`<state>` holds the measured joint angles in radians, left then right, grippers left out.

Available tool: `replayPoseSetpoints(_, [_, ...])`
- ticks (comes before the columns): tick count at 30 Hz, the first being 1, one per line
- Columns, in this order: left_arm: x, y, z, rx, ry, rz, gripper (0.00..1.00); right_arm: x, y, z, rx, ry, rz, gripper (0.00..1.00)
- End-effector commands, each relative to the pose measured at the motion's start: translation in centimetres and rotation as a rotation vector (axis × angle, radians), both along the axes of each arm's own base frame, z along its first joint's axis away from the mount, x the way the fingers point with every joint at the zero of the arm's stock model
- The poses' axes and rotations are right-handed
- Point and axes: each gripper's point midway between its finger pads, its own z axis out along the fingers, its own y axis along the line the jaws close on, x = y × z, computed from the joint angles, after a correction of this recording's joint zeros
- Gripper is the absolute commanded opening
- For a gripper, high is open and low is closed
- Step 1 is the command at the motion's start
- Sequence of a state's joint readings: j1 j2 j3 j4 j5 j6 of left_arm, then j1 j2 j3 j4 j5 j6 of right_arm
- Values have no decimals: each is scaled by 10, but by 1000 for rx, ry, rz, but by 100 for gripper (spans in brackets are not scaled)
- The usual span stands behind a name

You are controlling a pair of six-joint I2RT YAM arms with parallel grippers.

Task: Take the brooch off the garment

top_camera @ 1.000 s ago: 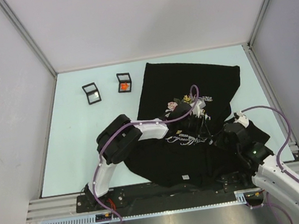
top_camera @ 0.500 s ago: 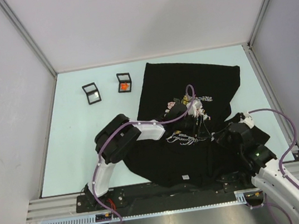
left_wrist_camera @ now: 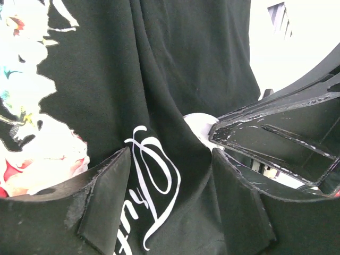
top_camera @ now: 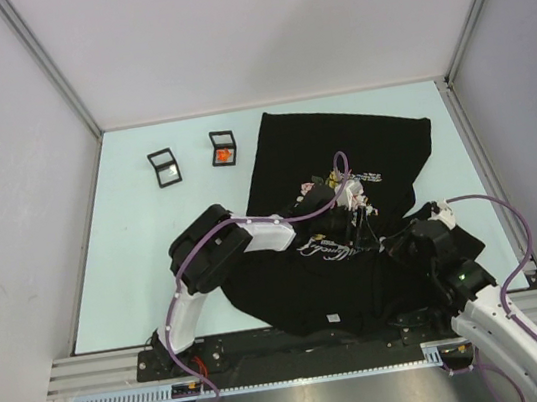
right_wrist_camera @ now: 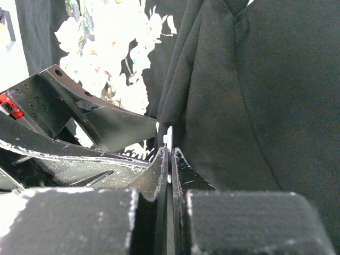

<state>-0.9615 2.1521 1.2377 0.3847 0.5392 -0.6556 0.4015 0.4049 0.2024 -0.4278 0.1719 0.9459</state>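
Garment: large black rose-printed T-shirt [top_camera: 341, 145].
Left: my left tool [left_wrist_camera: 170, 164] wide, straddling its fabric ridge.
Right: my right tool [right_wrist_camera: 169, 155] narrow, pinching thin pale sliver [right_wrist_camera: 169, 134] at 12 o'clock.

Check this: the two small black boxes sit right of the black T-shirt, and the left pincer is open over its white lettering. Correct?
Not quite: the top view shows the two small black boxes left of the black T-shirt. The left pincer is indeed open over its white lettering.
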Motion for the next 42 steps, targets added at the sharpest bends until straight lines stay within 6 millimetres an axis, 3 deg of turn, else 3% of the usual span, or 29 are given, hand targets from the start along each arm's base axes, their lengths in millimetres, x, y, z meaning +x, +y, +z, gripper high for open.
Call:
replayPoseSetpoints(1, [-2, 9, -6, 50, 37, 0, 69, 8, 1, 11, 8, -51, -1, 0])
replayPoseSetpoints(10, [0, 4, -21, 85, 66, 8, 64, 10, 8, 15, 19, -71, 28, 0])
replayPoseSetpoints(16, [3, 2, -19, 78, 81, 22, 60, 9, 7, 15, 10, -71, 31, 0])
replayPoseSetpoints(20, [7, 2, -18, 71, 115, 51, 67, 8, 8, 13, 2, -67, 37, 0])
replayPoseSetpoints(23, [11, 5, -19, 71, 132, 78, 67, 7, 8, 14, 5, -70, 37, 0])
replayPoseSetpoints(31, [12, 4, -24, 53, 191, 99, 59, 7, 11, 13, 8, -70, 50, 0])
replayPoseSetpoints(36, [11, 4, -22, 35, 222, 105, 66, 5, 11, 9, -8, -55, 54, 0])
replayPoseSetpoints(42, [14, 4, -23, 41, 224, 122, 67, 4, 11, 7, -16, -48, 58, 0])
